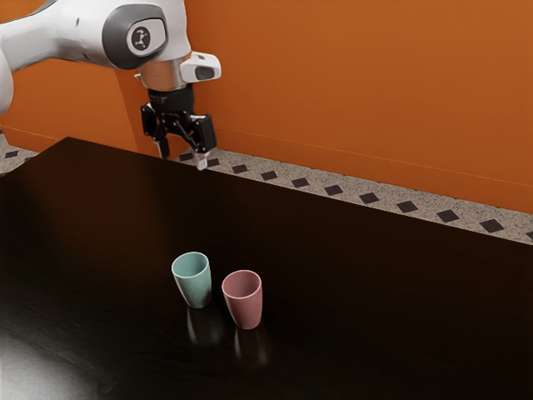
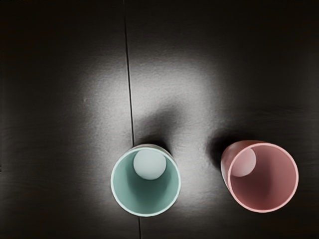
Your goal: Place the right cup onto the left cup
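Hanging empty above the table, the black two-finger gripper (image 1: 181, 158) holds its fingers wide apart, pointing downward, with nothing between them; the white and grey robot arm (image 1: 62, 37) reaches in from the exterior view's upper left. Both cups stand upright on the dark, glossy wooden table (image 1: 375, 292), well apart from the fingers; the tapered pink cup (image 1: 246, 310) is at the exterior view's right, and the tapered teal cup (image 1: 195, 288) is just beside it at the exterior view's left, a narrow gap between them; neither is stacked on the other. The wrist view looks down into both open mouths, down to their round bottoms; a thin dark seam (image 2: 128, 74) in the tabletop runs past the teal cup; behind the table rises a plain orange wall (image 1: 358, 83).
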